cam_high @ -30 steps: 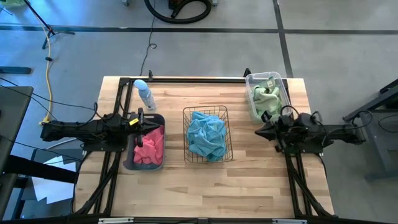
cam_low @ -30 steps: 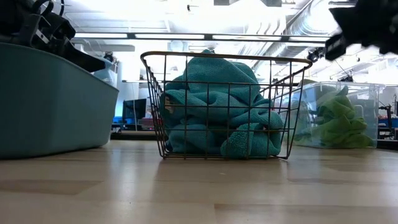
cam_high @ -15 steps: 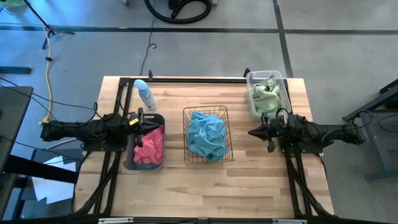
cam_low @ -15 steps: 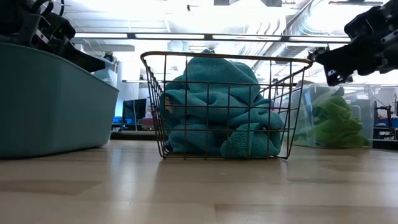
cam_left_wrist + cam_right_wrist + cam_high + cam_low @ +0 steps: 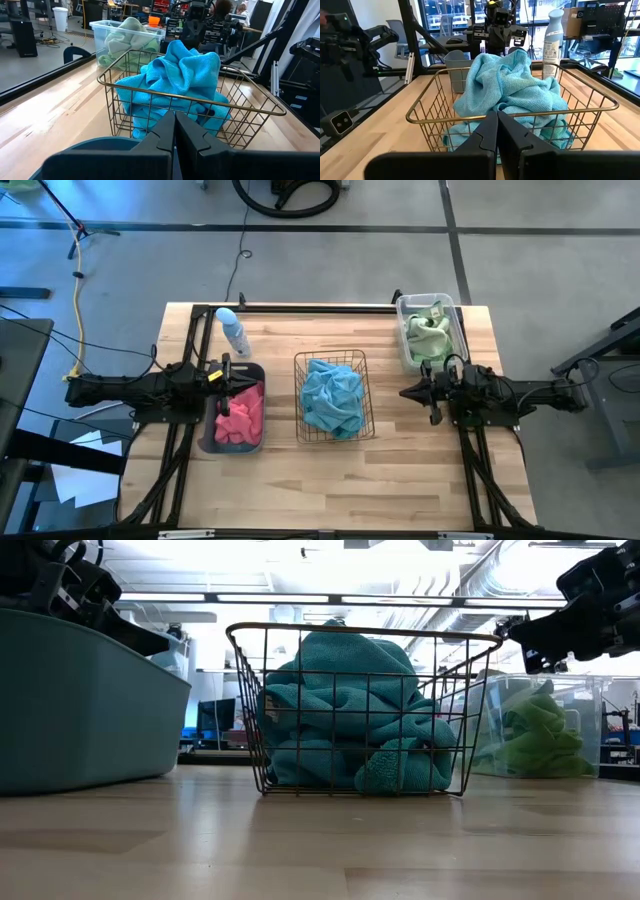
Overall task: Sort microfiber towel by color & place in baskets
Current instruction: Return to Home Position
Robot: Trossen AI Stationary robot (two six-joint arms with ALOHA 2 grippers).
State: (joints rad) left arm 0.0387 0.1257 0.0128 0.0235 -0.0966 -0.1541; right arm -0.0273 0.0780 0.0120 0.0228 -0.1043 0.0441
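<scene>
Three baskets (image 5: pixel 206 430) (image 5: pixel 297 395) (image 5: pixel 425 298), three towel piles (image 5: pixel 240 418) (image 5: pixel 333 398) (image 5: pixel 428 335), one bottle (image 5: pixel 233 332)

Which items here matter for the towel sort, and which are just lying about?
Job: pink towels in grey tub; blue towels in wire basket; green towels in clear bin; left gripper, shut, over the tub; right gripper, shut, near the bin.
Lying about: spray bottle behind the tub; yellow cable on the floor.

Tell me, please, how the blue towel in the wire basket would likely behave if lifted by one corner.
The blue towel would probably hang limp, since it lies crumpled in loose folds. It looks light for its bulk, heaped above the wire basket. Folds press against the mesh, so it might catch there.
</scene>
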